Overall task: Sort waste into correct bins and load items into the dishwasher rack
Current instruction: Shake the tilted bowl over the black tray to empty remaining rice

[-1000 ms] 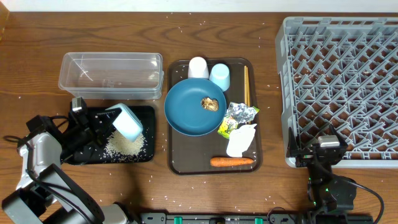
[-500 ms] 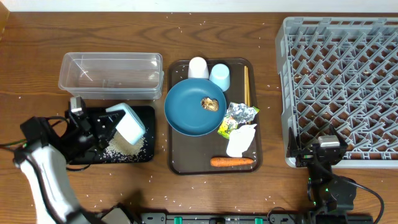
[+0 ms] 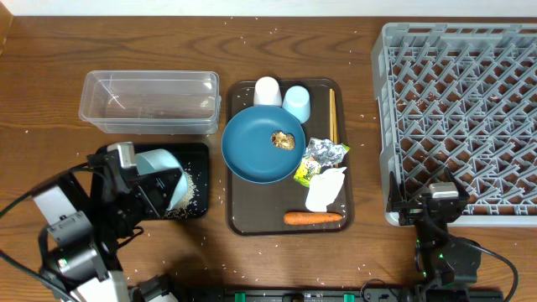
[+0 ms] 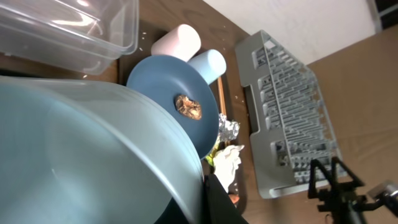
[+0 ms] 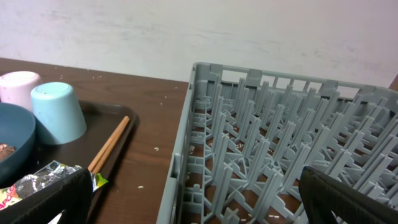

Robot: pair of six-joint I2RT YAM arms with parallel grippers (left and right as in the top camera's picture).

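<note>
One pale blue bowl (image 3: 161,170) hung tilted over the black tray (image 3: 198,154), clamped in the left gripper (image 3: 144,186); far right of the tray, the right gripper (image 5: 193,180) stood with jaws apart.

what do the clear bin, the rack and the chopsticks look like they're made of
The clear bin is likely glossy transparent plastic; the table shows through its walls. The rack is probably matte grey moulded plastic, with uniform pegs. The chopsticks look like wood or bamboo: pale tan, not shiny.
</note>
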